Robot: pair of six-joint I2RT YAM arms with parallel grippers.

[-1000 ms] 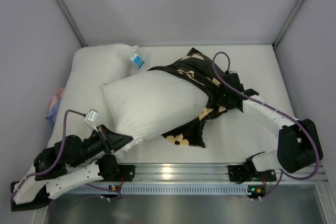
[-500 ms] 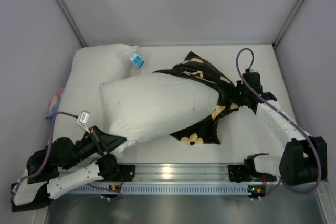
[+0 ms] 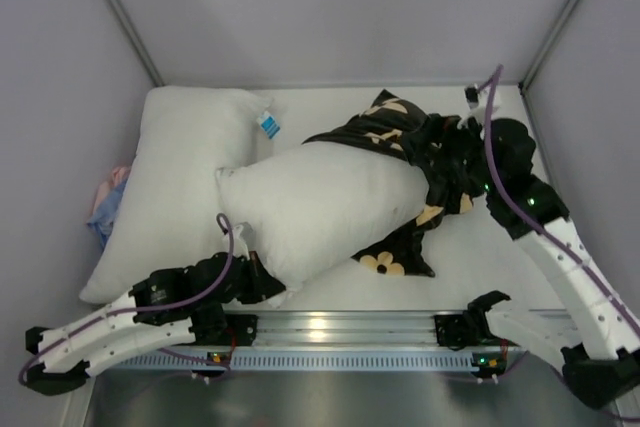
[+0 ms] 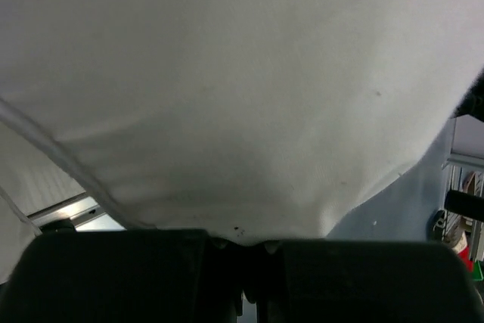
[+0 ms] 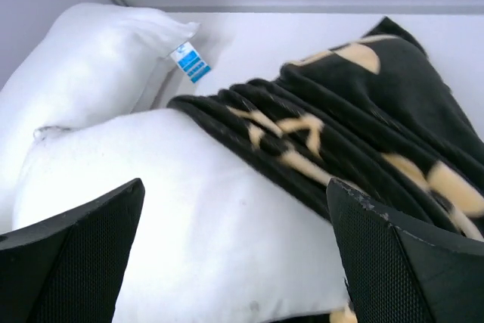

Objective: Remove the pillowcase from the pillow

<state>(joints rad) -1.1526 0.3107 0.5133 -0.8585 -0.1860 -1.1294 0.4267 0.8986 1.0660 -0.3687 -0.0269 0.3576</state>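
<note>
Up and farther back went our right gripper (image 5: 234, 184), now spread wide and holding nothing, while our left gripper (image 4: 249, 246) pinches the near corner of the pillow (image 3: 320, 207); the pillowcase (image 3: 400, 142), bunched over its right end, likely needs regrasping.

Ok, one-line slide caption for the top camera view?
Left fingers pinch a near corner of the pillow; pillowcase bunched on its right end, under the right arm.

I see the white-and-black left arm (image 3: 100, 327) lying low, stretched rightward, its black two-finger left gripper (image 3: 262, 282) pinched closed; the matching right arm (image 3: 575, 267) reaches far forward, right gripper (image 5: 234, 183) spread wide
</note>
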